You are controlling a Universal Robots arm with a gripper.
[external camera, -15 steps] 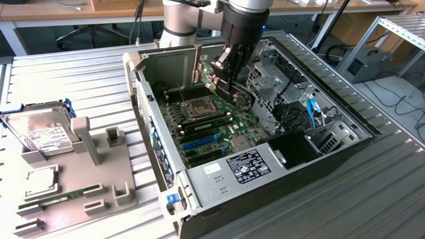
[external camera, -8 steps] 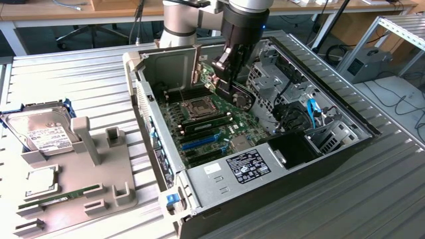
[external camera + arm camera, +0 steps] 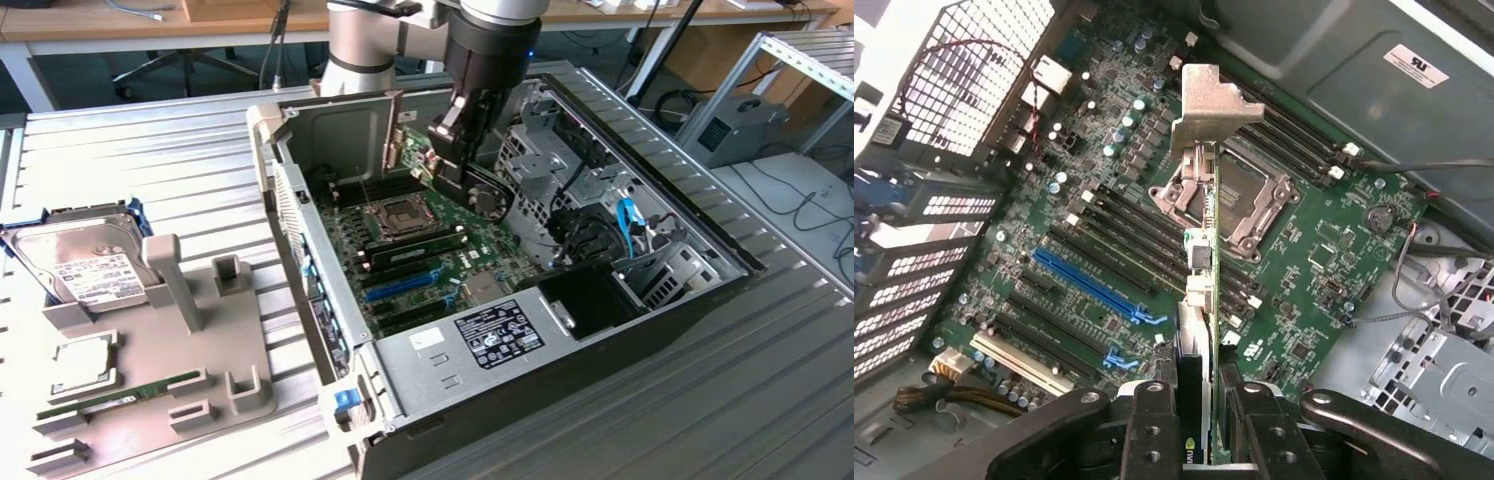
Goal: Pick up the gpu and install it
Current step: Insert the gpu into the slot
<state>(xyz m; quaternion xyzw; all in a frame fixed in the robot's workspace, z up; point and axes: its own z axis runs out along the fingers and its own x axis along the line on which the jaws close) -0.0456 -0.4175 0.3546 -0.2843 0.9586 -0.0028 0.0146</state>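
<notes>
**GPU held over the open case**

Exterior view: the end effector (image 3: pixel 451 150) hangs inside the open computer case (image 3: pixel 667 215), carrying the gpu (image 3: pixel 396 130) above the motherboard (image 3: pixel 441 270).

Wrist view: its fingers (image 3: pixel 1154 430) clamp the gpu (image 3: pixel 1199 300) edge-on over the CPU socket (image 3: pixel 1239 200).

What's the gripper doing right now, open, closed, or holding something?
Gripper: closed on the gpu, holding it edge-on above the motherboard inside the open computer case.
</notes>
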